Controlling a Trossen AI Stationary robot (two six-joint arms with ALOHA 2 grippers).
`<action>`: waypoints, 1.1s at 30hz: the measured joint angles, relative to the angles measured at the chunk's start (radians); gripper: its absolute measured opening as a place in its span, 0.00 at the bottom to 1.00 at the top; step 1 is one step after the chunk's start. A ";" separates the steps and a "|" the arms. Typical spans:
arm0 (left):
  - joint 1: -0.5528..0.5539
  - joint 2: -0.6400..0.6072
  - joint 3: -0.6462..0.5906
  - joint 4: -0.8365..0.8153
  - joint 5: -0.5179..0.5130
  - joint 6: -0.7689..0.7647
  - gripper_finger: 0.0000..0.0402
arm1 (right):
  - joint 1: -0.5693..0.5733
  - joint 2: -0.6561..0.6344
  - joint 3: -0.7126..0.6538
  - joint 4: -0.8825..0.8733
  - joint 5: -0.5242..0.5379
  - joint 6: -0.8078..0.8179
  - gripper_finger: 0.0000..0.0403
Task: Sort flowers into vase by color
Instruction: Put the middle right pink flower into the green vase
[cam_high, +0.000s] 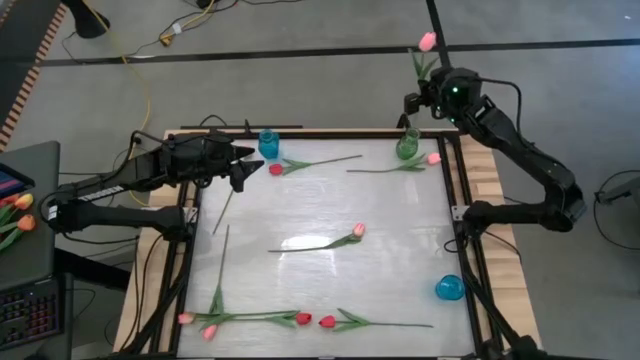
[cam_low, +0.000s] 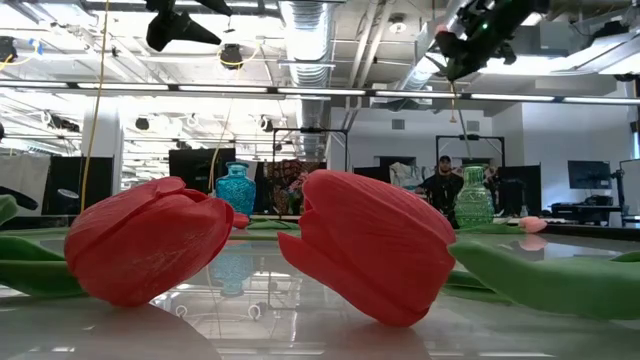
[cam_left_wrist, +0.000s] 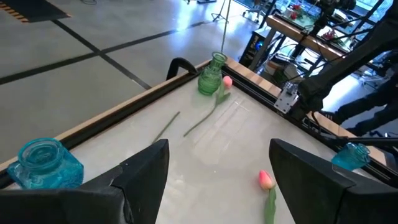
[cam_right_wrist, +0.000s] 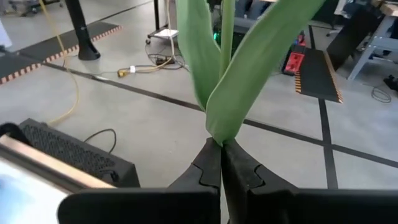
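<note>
My right gripper (cam_high: 413, 100) is raised at the table's far right corner, above the green vase (cam_high: 408, 146), and is shut on a pink tulip (cam_high: 428, 41) whose head stands past the table's far edge. My left gripper (cam_high: 240, 166) is open and empty near the far left, beside a blue vase (cam_high: 268, 143). Several pink and red tulips lie flat on the table: a red one (cam_high: 276, 169), a pink one (cam_high: 433, 158) by the green vase, a pink one (cam_high: 358, 230) in the middle, and more along the near edge (cam_high: 303, 318). My right gripper pinches the tulip's stem where its two green leaves meet (cam_right_wrist: 221, 138), between its two shut fingers (cam_right_wrist: 239, 171). The fingers lie across the stem. The tulip is lifted clear of the table, its head above the fingers and a thin stem (cam_low: 453, 105) hanging below them.
A second blue vase (cam_high: 450, 288) stands near the right edge. Bare stems (cam_high: 222, 265) lie at the left. Black frame rails (cam_high: 462, 200) run along the table's sides. In the low view two red tulip heads (cam_low: 370, 245) fill the foreground. Orange tulips (cam_high: 18, 212) lie off the table.
</note>
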 joint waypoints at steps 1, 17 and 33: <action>0.000 0.000 0.000 0.000 -0.002 0.000 0.66 | 0.000 0.000 -0.006 0.004 -0.002 0.000 0.07; 0.000 0.000 0.000 0.000 -0.007 -0.017 0.66 | 0.000 -0.001 -0.162 0.095 0.000 0.003 0.07; 0.000 0.000 0.000 0.000 -0.007 -0.041 0.66 | 0.001 -0.003 -0.217 0.048 0.002 0.007 0.14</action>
